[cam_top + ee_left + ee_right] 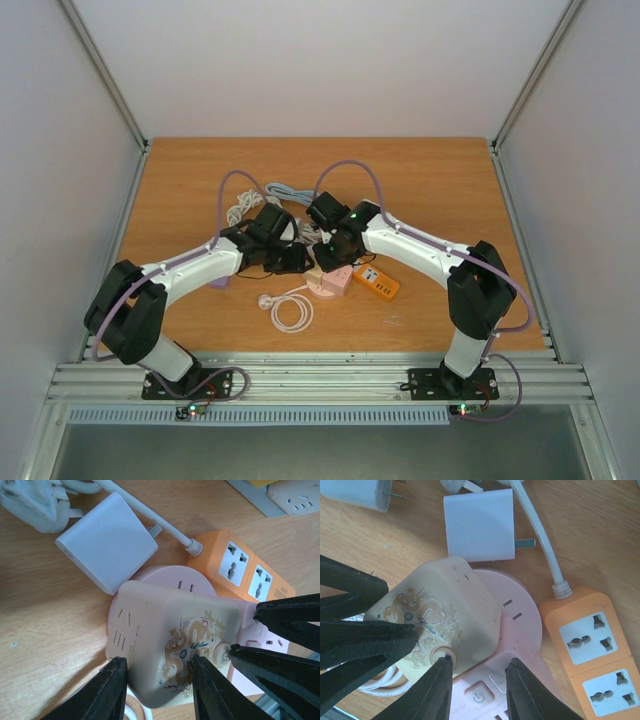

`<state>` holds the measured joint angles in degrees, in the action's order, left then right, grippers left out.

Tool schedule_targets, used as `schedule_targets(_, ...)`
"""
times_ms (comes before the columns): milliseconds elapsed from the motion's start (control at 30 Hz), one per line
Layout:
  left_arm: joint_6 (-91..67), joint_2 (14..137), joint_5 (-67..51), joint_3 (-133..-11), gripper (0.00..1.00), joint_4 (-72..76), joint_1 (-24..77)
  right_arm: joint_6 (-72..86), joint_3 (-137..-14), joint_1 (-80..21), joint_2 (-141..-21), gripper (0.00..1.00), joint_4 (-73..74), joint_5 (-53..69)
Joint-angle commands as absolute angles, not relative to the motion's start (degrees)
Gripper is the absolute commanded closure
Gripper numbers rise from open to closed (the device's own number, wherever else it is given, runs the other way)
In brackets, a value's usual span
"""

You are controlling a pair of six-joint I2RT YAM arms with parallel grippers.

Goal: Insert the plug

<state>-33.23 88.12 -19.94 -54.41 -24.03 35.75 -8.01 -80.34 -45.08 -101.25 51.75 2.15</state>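
A cream plug block with a dragon print (165,620) (445,595) leans on the round end of a pink power strip (186,580) (522,625) (335,282) in the middle of the table. My left gripper (159,660) (298,258) is part open at the plug, one finger on its slotted side and the other on the dragon face. My right gripper (479,662) (335,252) comes in from the other side. Its jaws are part open round the pink strip's raised part by the power button, and one fingertip touches the plug's round knob. The plug's prongs are hidden.
An orange power strip (377,283) (240,570) (590,650) lies just right of the pink one, its white cord running back. A white charger cube (107,542) (479,525) lies close behind. A coiled white cable (290,310) lies in front, and more cables (245,205) lie at the back left.
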Motion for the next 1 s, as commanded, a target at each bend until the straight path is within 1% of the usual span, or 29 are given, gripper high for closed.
schedule_targets(0,-32.5,90.7,-11.3,-51.5,0.65,-29.6,38.5,-7.1,-80.2,-45.5,-102.7,0.68,52.5,-1.7)
schedule_targets(133,-32.7,91.6,-7.9,-50.0,0.67,-31.1,39.7,-5.6,-79.7,-45.5,-100.9,0.67,51.1,-1.8)
schedule_targets(300,-33.1,90.9,-8.3,-50.5,0.66,-31.5,39.9,-2.2,-77.4,-45.5,-95.9,0.64,47.6,-2.7)
schedule_targets(367,-33.2,89.4,-8.7,-52.1,0.62,-32.1,39.9,-0.8,-76.4,-45.5,-93.1,0.62,46.3,-3.3)
schedule_targets(467,-33.7,86.5,-8.8,-54.8,0.50,-32.8,39.6,2.2,-74.7,-45.5,-89.8,0.59,44.4,-4.0)
schedule_targets(533,-34.7,84.4,-8.6,-56.2,0.44,-33.0,38.8,3.4,-73.1,-45.5,-87.9,0.55,43.2,-4.5)
schedule_targets(633,-36.3,81.8,-5.5,-57.5,0.41,-34.0,37.2,4.1,-71.9,-45.5,-86.7,0.51,42.5,-4.7)
schedule_targets(733,-39.1,79.0,-1.2,-55.8,0.40,-33.7,33.9,3.8,-72.0,-45.9,-86.4,0.47,42.9,-5.4)
schedule_targets(900,-45.5,74.9,3.2,-49.0,0.41,-27.5,29.8,4.9,-72.3,-46.1,-86.0,0.47,43.3,-4.8)
schedule_targets(967,-48.8,73.9,3.3,-46.9,0.41,-24.0,28.6,5.4,-72.1,-46.3,-86.0,0.48,43.3,-4.4)
